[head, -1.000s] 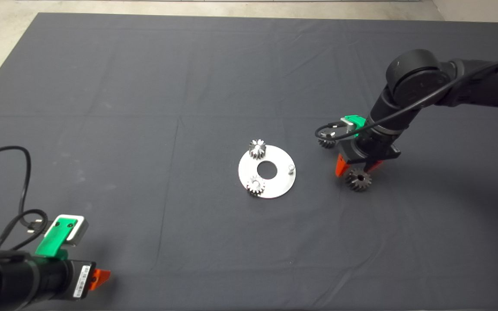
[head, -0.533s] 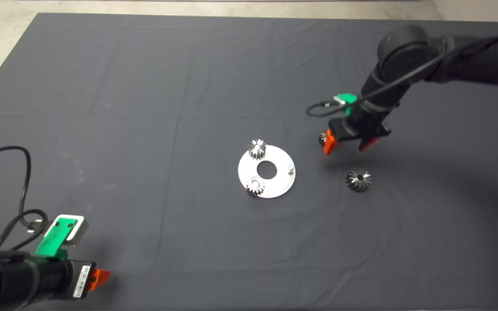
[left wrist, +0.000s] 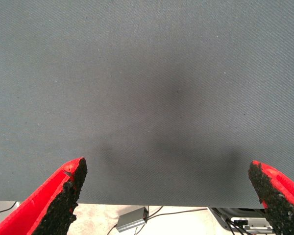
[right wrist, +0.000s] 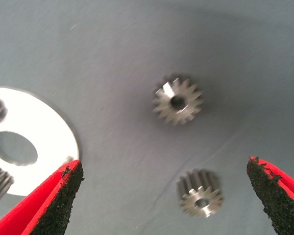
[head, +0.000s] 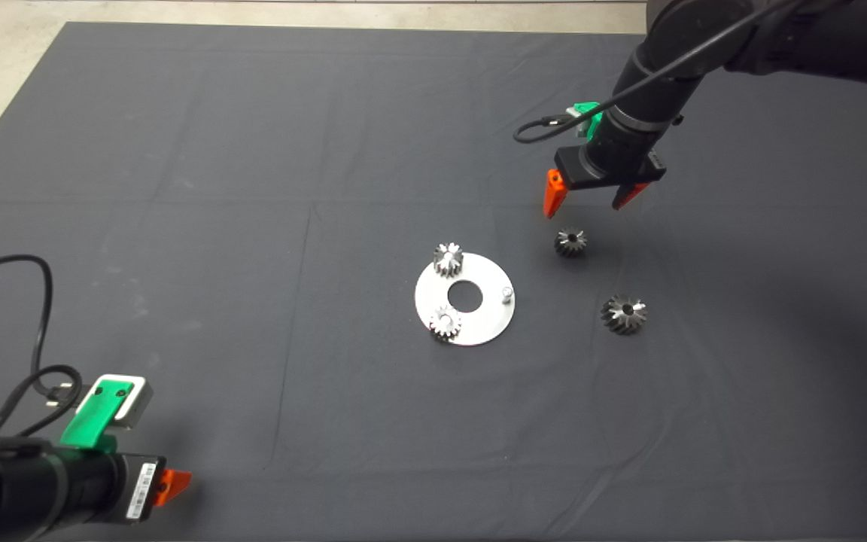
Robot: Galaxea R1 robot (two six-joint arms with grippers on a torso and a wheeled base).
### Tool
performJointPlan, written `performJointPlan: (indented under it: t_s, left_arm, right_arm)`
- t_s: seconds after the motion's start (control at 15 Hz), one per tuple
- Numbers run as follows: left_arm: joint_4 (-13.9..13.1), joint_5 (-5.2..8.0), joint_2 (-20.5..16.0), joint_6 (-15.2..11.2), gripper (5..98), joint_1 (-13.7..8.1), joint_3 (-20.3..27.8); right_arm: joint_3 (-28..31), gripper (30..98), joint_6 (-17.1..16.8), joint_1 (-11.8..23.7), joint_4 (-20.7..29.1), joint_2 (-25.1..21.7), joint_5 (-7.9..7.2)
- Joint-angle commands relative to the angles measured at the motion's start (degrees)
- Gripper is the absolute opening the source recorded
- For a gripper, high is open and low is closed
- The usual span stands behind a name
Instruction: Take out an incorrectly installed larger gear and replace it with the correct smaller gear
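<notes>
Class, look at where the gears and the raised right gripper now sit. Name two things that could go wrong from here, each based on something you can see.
1. The larger gear and the smaller gear lie loose on the mat close together, so the open right gripper above them could descend on the wrong one.
2. The empty pin on the round plate is thin, so the smaller gear's hole could miss it and the gear sit tilted.

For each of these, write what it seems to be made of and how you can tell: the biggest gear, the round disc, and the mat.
The larger gear looks like dark steel: grey body with bright glints on its slanted teeth. The round disc looks like polished or brushed metal, pale silver and flat, though which metal is unclear. The mat looks like dark woven cloth: creases in the head view, a fine weave in the wrist views.
</notes>
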Motion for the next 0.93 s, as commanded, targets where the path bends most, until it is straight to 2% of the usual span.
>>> performJointPlan:
  t_s: [0.0, 0.33, 0.87]
  left_arm:
    - [0.7, 0.56, -0.2, -0.2, 84.0, 0.1, 0.0]
    - [0.7, 0.56, -0.3, -0.2, 84.0, 0.1, -0.1]
    - [0.7, 0.49, -0.2, -0.2, 84.0, 0.1, -0.8]
  right_arm:
    - [-7.3, 87.8, -2.5, -0.1, -2.7, 1.1, -6.13]
    - [-11.4, 87.8, -4.4, -2.2, -2.8, 3.7, -6.13]
    - [-12.0, 87.8, -4.7, -5.5, -5.2, 3.7, -6.13]
